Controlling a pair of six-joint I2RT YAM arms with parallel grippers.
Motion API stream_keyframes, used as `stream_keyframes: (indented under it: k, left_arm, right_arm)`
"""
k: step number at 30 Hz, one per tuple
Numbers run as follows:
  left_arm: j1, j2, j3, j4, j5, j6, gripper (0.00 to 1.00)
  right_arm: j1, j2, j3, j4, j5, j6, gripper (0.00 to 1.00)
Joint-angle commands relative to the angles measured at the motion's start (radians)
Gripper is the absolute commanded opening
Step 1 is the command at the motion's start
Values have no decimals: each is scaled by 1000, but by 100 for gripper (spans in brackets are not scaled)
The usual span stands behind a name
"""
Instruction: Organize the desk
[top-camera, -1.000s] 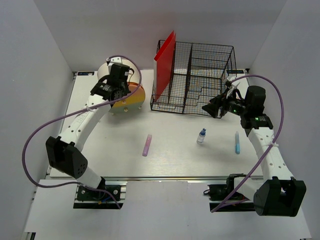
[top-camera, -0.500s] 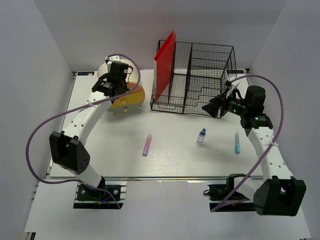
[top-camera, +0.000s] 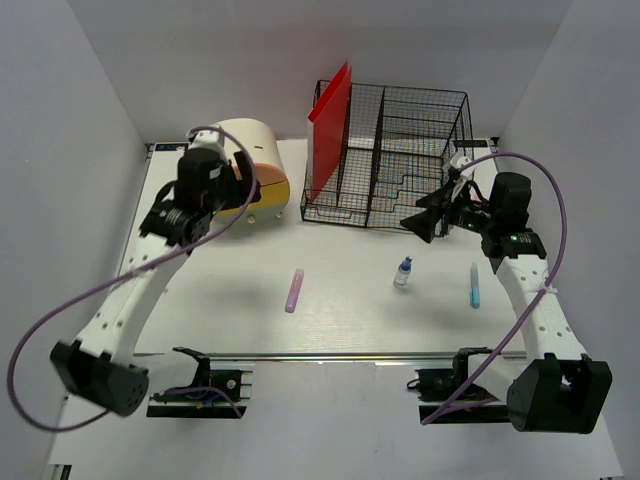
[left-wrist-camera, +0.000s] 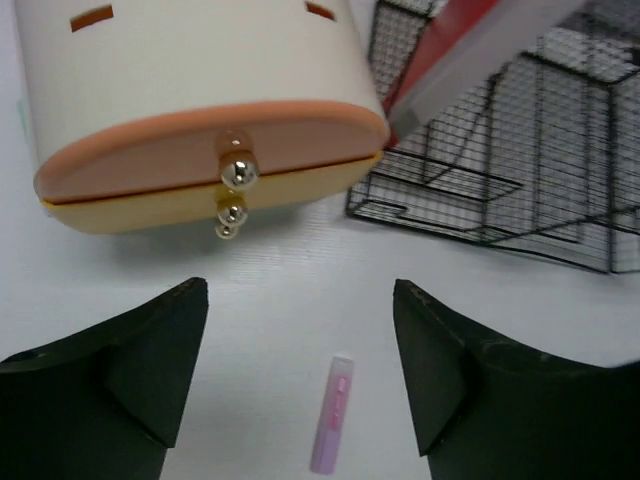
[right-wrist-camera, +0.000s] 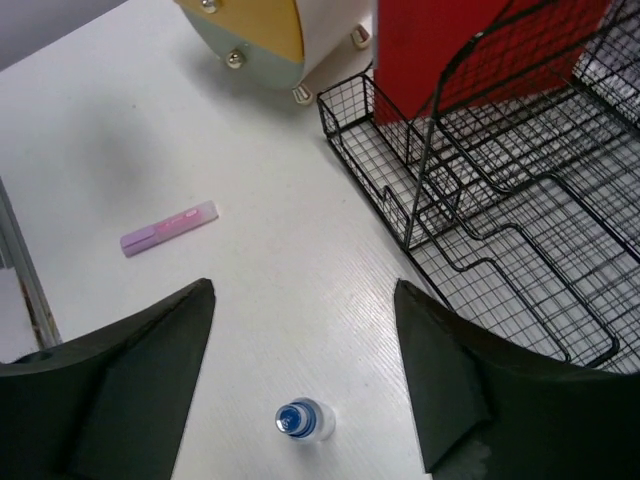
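The white desk (top-camera: 230, 310) holds a pink marker (top-camera: 294, 290), a small blue-capped bottle (top-camera: 403, 272) and a blue marker (top-camera: 474, 285). My left gripper (top-camera: 215, 195) hangs open and empty above the desk, in front of the cream-and-orange drawer box (top-camera: 255, 165). In the left wrist view the open gripper (left-wrist-camera: 300, 290) faces the box's knobs (left-wrist-camera: 237, 175), with the pink marker (left-wrist-camera: 332, 430) far below. My right gripper (top-camera: 425, 215) is open and empty beside the wire basket. In its wrist view the gripper (right-wrist-camera: 302, 290) frames the bottle (right-wrist-camera: 304, 421) below it.
A black wire basket (top-camera: 390, 160) stands at the back with a red folder (top-camera: 330, 130) upright in its left slot. The drawer box sits at the back left, its drawers shut. White walls close in both sides, and a metal rail (top-camera: 330, 355) runs along the front.
My left gripper has let go of the drawer box's knob, opened wide, and risen a little. The right gripper's jaws have opened a little wider.
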Motion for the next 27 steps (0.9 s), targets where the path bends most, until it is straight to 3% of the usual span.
stream_keyframes:
  k: [1,2,3,4,6,9,12,13,14,15,17,18,21,22,23,27]
  left_arm:
    - [-4,-134,-77,15,111,-43,88]
    - [-4,-185,-146,32,128,-51,91]
    - [-4,-227,-210,34,133,-82,98]
    - [-4,-227,-211,34,133,-95,98]
    - [5,-269,-313,52,133,-119,98]
    - [5,-299,-433,96,134,-190,98]
    - [5,-321,-522,172,131,-259,96]
    - [5,-324,-536,220,125,-279,93]
    - [5,-329,-550,241,119,-287,89]
    - [5,-330,-564,258,105,-304,78]
    - [5,-323,-567,304,75,-304,67]
    - [5,-298,-562,311,53,-305,55]
    - [5,-234,-539,348,-19,-293,39]
    - [5,-214,-521,360,-33,-291,37]
    - [5,-192,-510,367,-52,-287,37]
    - [24,-51,-438,367,-85,-255,52]
  right_arm:
    - [0,-34,-14,-1,-91,-82,80]
    - [4,-40,-13,-4,-97,-94,87]
    - [9,-48,-7,-40,-144,-128,89]
    - [9,-48,-7,-40,-144,-128,89]
    - [28,-56,7,-62,-172,-150,89]
    - [93,-56,25,-77,-154,-153,80]
    - [182,-21,65,-126,-19,-195,49]
    - [276,11,76,-146,18,-212,25]
    - [303,28,82,-162,55,-220,12]
    - [329,45,93,-162,107,-208,0]
    - [401,91,108,-153,180,-190,0]
    - [432,107,111,-145,200,-165,0]
    - [469,157,122,-116,245,-118,17]
    - [478,170,119,-96,251,-104,26]
    - [480,170,114,-88,263,-91,28]
    - [483,127,78,-65,271,-61,40]
